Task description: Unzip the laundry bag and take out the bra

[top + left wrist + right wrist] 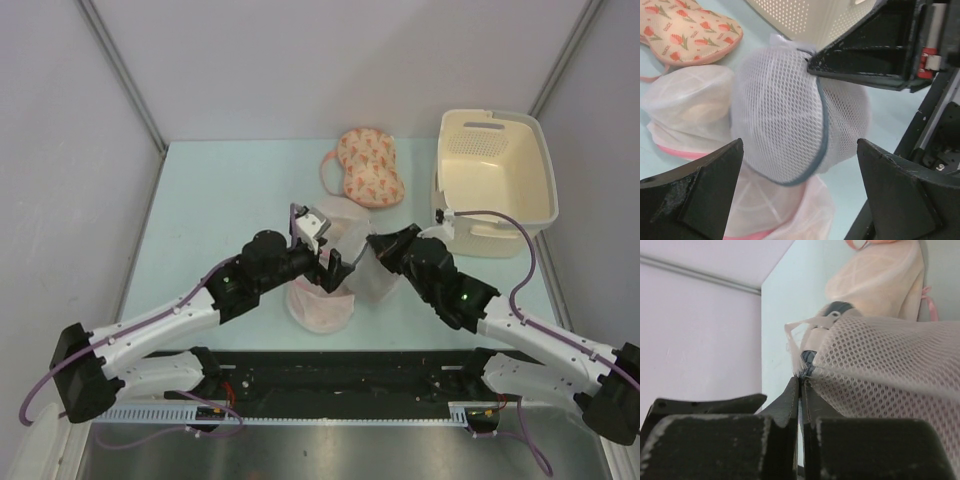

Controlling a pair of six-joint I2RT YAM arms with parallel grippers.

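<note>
The laundry bag, a white mesh dome with a grey zip rim, hangs lifted between both arms. My right gripper is shut on the grey zip end at the bag's edge, and it shows as a black wedge at the bag's top in the left wrist view. My left gripper stands wide open just in front of the bag, one finger on each side, touching nothing. In the top view it is just left of the bag. The bra is in view.
Two mesh pouches with pink trim lie under and left of the bag. A peach patterned bra lies at the back. A cream basket stands at the back right, close to the right arm.
</note>
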